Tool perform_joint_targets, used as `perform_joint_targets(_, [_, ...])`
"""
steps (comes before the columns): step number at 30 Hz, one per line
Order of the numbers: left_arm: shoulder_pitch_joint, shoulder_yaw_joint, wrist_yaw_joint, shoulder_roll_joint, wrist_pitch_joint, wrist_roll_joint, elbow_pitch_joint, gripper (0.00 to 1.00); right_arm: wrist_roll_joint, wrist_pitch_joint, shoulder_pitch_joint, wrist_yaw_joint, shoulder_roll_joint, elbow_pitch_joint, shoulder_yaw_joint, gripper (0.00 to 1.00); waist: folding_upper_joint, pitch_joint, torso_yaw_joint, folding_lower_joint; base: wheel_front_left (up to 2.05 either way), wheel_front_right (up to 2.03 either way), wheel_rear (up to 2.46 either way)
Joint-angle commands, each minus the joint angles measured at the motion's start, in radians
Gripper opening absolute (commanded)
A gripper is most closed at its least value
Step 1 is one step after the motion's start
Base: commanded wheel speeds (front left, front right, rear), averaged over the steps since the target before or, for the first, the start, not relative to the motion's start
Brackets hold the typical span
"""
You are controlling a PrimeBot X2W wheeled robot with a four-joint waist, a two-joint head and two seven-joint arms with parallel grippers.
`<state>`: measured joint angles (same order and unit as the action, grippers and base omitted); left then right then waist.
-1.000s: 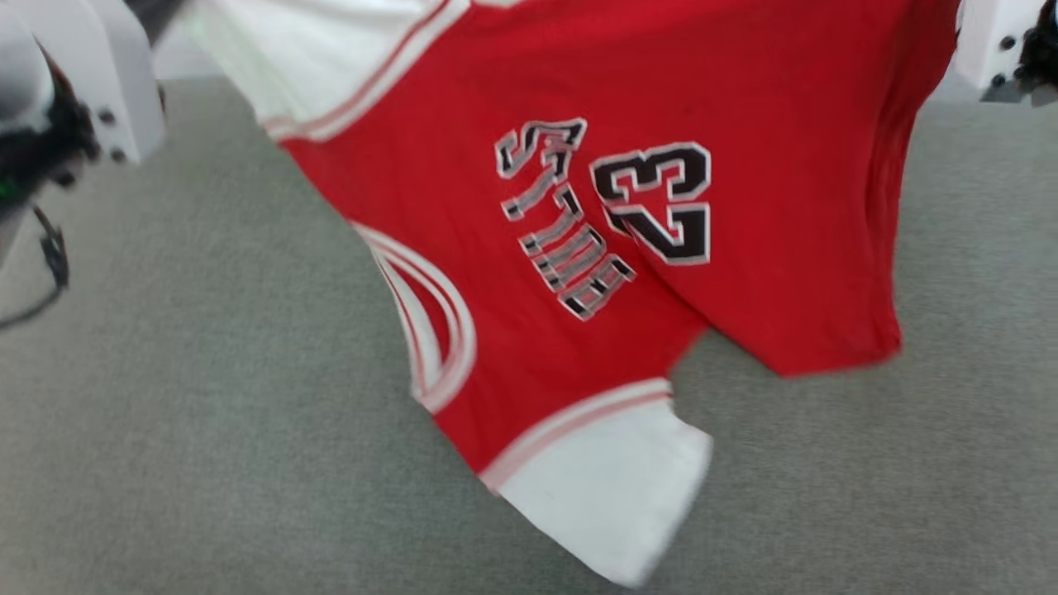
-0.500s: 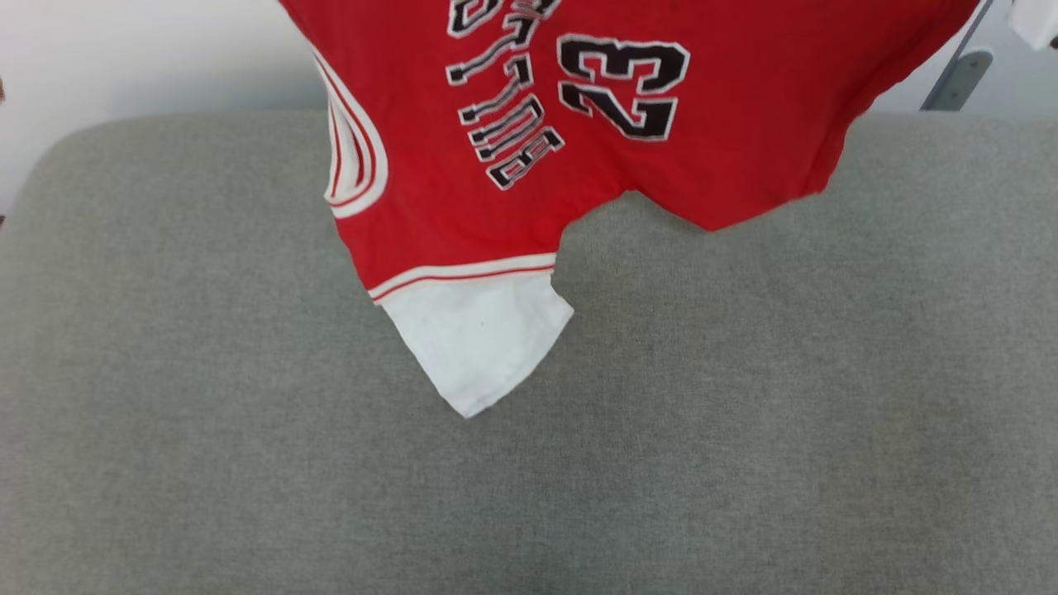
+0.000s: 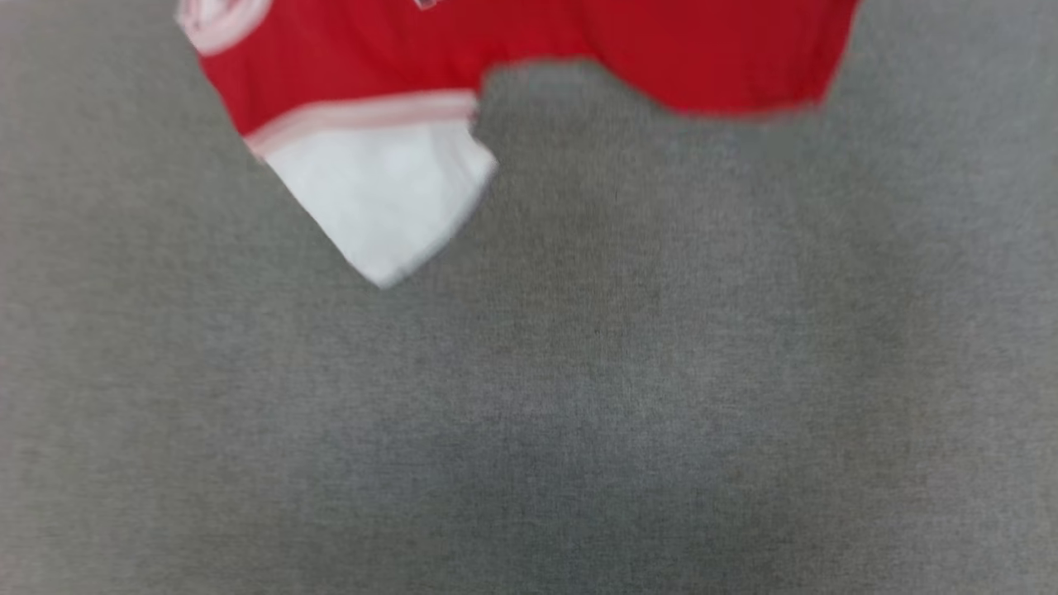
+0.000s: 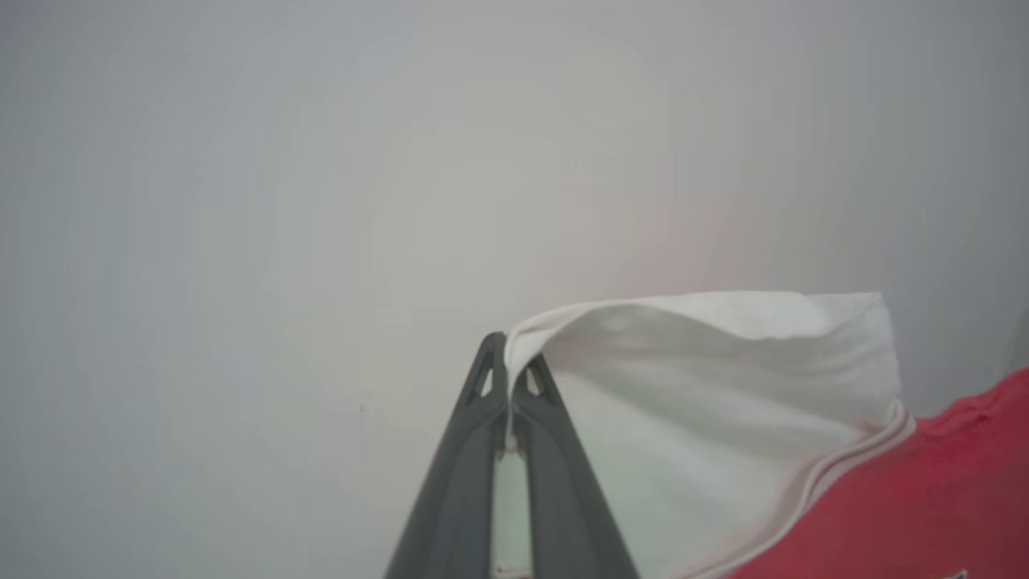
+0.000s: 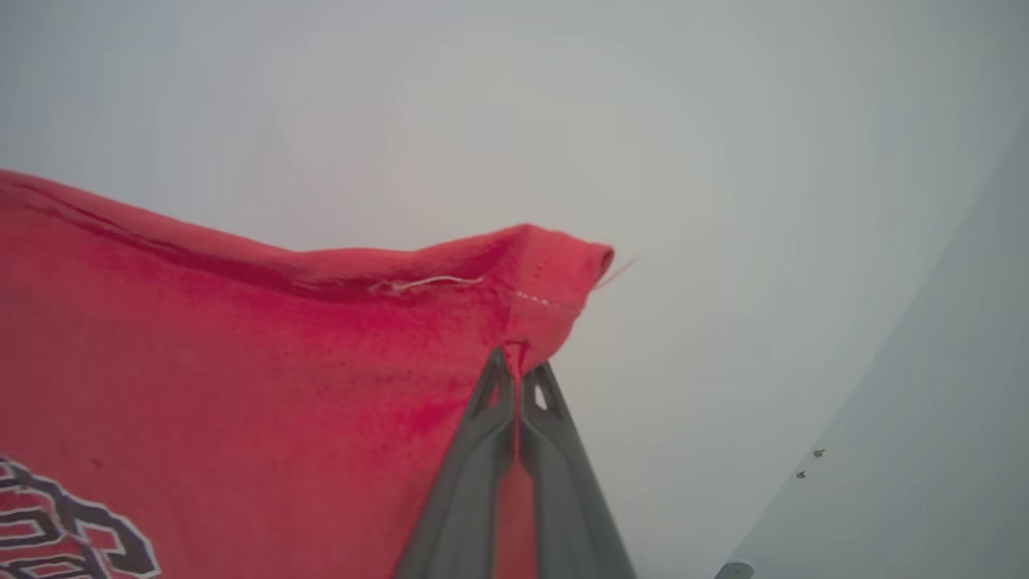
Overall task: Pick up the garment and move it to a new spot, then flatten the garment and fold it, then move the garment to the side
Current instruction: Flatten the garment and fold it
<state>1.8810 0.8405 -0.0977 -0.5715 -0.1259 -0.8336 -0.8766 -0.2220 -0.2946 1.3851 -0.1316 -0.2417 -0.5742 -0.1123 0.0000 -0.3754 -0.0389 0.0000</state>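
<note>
The garment [image 3: 529, 49], a red jersey with white sleeves, hangs in the air at the top of the head view, one white sleeve [image 3: 380, 198] dangling lowest over the grey surface. In the left wrist view my left gripper [image 4: 508, 378] is shut on the edge of a white sleeve [image 4: 707, 378]. The right wrist view has my right gripper [image 5: 516, 371] shut on a red hem corner [image 5: 555, 281], with black lettering [image 5: 64, 523] at the lower left. The cloth is stretched between the two grips.
A grey fabric surface [image 3: 579, 372] spreads below the hanging jersey. A pale wall [image 4: 321, 201] stands behind both grippers in the wrist views.
The head view has tilted down, so the jersey now sits higher in it, with the lettering and number cut off. Both grips hold as before.
</note>
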Motion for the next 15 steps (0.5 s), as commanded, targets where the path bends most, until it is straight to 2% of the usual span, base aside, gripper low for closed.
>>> perform_joint_targets(1, [0.025, -0.004, -0.003, 0.008, 0.022, 0.008, -0.019, 0.0, 0.017, 0.034, 0.019, 0.002, 0.011, -0.012, 0.01, 0.0, 0.0, -0.123, -0.02, 0.0, 0.0, 0.0, 0.0])
perform_joint_targets(9, [0.176, -0.015, -0.025, 0.053, 0.349, 0.075, -0.089, 0.0, 0.228, 0.375, 0.123, 0.002, 0.028, -0.103, 0.037, 0.0, 0.0, -0.209, -0.007, 0.0, 0.0, 0.0, 0.0])
perform_joint_targets(13, [0.118, 0.015, -0.032, 0.065, 0.373, 0.051, -0.089, 0.0, 0.25, 0.412, 0.098, 0.002, 0.037, -0.191, 0.017, 0.0, 0.0, -0.202, 0.012, 0.0, 0.0, 0.0, 0.0])
perform_joint_targets(15, [0.062, 0.055, -0.032, 0.056, 0.334, 0.005, -0.055, 0.0, 0.238, 0.396, 0.074, 0.002, 0.035, -0.242, -0.001, 0.0, 0.0, -0.187, 0.02, 0.0, 0.0, 0.0, 0.0])
